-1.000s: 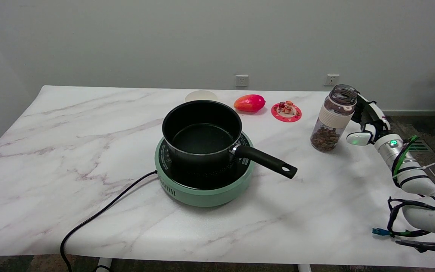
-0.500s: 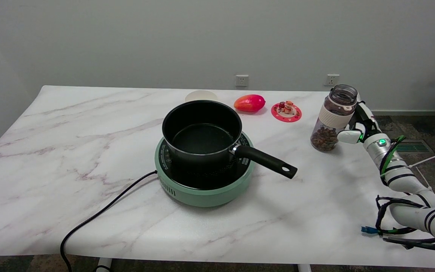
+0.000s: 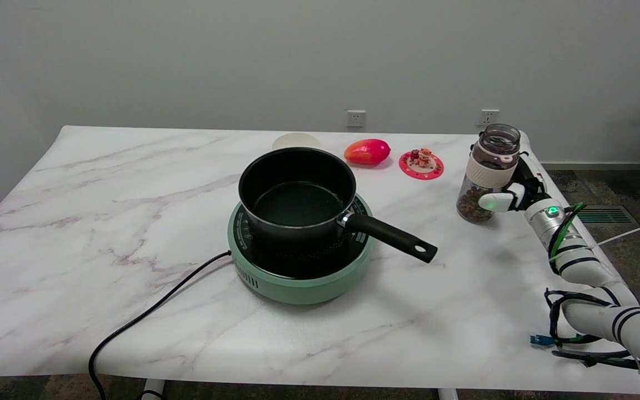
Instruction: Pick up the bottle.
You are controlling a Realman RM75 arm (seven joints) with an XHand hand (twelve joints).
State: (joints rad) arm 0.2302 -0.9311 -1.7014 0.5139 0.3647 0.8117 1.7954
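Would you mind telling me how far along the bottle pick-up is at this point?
Done: the right robot hand has reached the clear bottle with the cream band and brown contents. In hand: its fingers wrap the bottle's sides. Left: the lift, since the bottle appears to stand on the marble table.

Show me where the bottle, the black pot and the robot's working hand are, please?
bottle (image 3: 489, 173): head view, on its white band.
black pot (image 3: 296, 204): head view, on its inside bottom.
right hand (image 3: 511, 191): head view, on the hand's middle, against the bottle's right side.

A black pot (image 3: 296, 195) sits on a green cooker (image 3: 298, 278).
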